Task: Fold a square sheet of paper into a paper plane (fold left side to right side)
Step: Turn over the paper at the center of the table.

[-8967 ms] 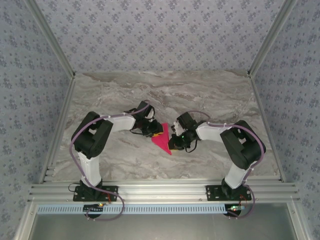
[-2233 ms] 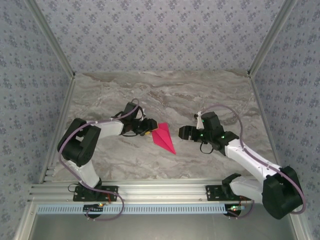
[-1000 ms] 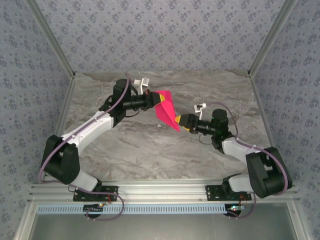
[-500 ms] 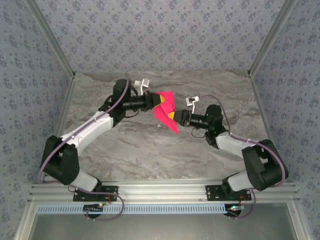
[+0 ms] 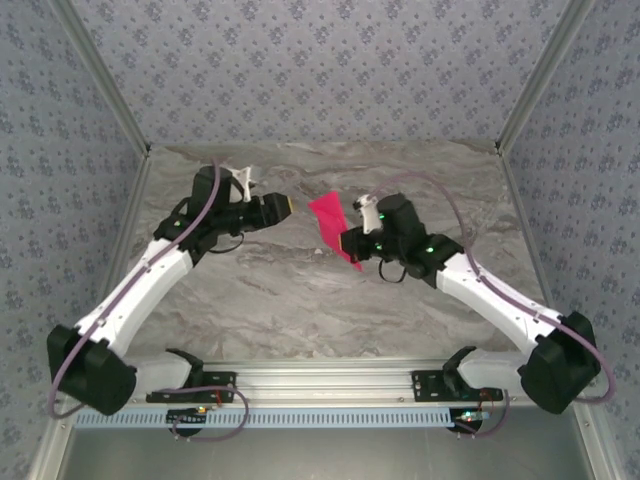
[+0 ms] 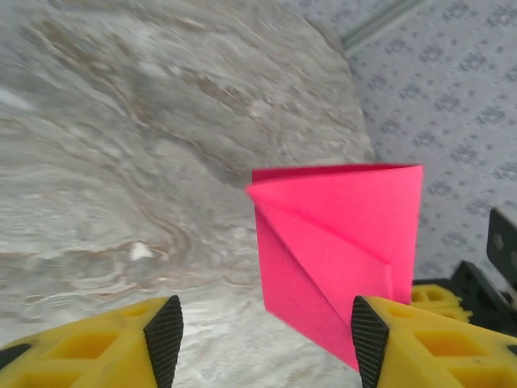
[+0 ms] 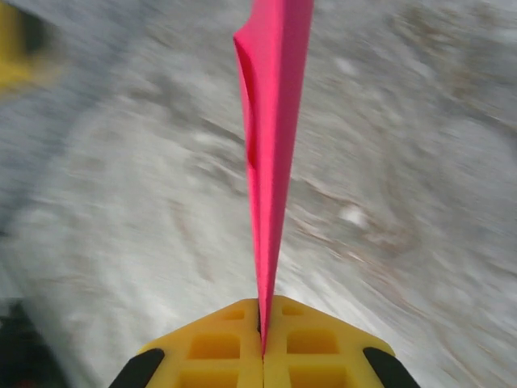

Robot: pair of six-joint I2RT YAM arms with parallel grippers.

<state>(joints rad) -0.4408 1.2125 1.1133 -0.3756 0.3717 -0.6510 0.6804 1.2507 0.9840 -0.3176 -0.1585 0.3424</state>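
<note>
A: Top external: left gripper (image 5: 283,206) just let go, jaws apart; paper (image 5: 330,222) hangs at its 3 o'clock.
B: Yep, right gripper (image 5: 347,243) is clamped on it now. We've got the handoff, next fold's on.

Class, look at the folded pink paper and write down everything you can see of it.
The folded pink paper is thin, plain magenta, folded into a layered, tapering shape with a straight top fold and diagonal creases. It stands on edge, apparently lifted off the marble table. The right hand is shut on its lower corner, its yellow fingers pinching it. The left hand is open and apart from it. Nothing else touches it.
</note>
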